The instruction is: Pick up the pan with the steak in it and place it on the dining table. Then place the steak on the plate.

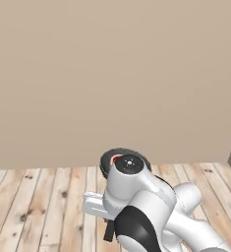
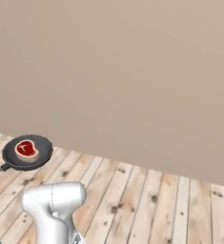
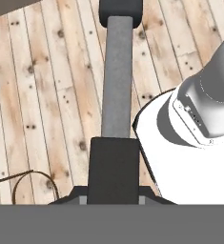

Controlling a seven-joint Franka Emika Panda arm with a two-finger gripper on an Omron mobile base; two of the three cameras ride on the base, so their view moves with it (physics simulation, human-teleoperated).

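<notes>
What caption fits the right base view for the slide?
Pan with the steak inside, carried above the plank floor before a beige wall.

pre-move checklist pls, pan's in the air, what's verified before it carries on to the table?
1. Gripper shut on the pan's handle: ok.
2. Steak inside the pan: ok.
3. Pan roughly level, judged from the right base view: ok.
4. Pan clear of the plank floor: ok, it is carried above it.
5. Dining table and plate located: cannot tell.
</notes>
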